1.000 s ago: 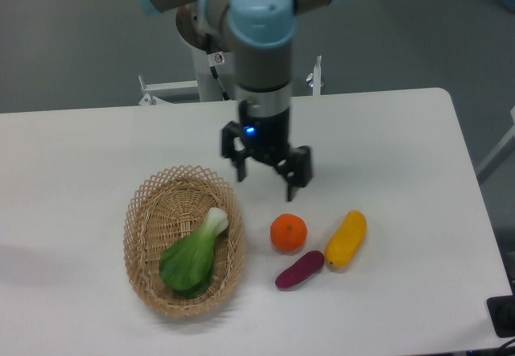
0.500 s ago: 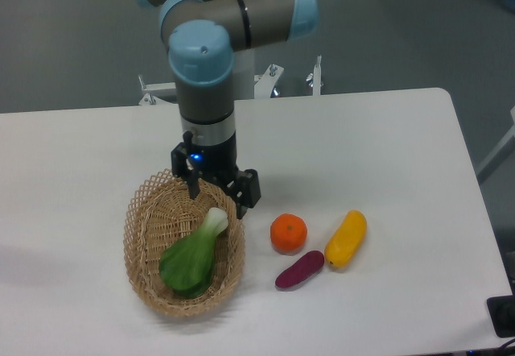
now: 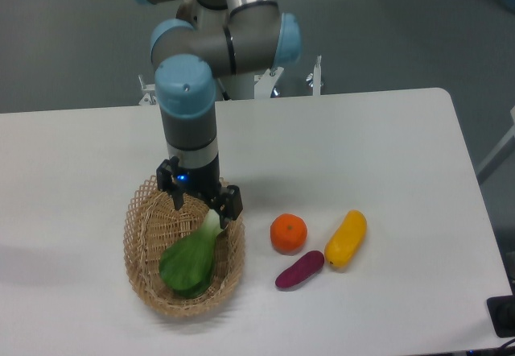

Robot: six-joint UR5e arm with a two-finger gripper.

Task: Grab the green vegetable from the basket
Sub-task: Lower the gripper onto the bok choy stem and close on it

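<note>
I've got the claw (image 3: 199,201) spread wide over the basket (image 3: 143,247), fingers straddling the pale stalk of the vegetable (image 3: 192,257) lying inside. Risk here, I reckon: a finger catches the wicker rim, or the slim stalk slips out as I close. Count on the surface (image 3: 386,146): one basket, one vegetable, one orange (image 3: 288,233), one yellow piece (image 3: 346,238), one purple piece (image 3: 299,269).

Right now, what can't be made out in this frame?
- Whether the gripper touches the green vegetable: the fixed camera shows no height.
- The stalk's upper end and the basket far rim: behind the gripper.
- The arm's base: covered by its own links.
- A dark thing at the right edge: cropped.
</note>
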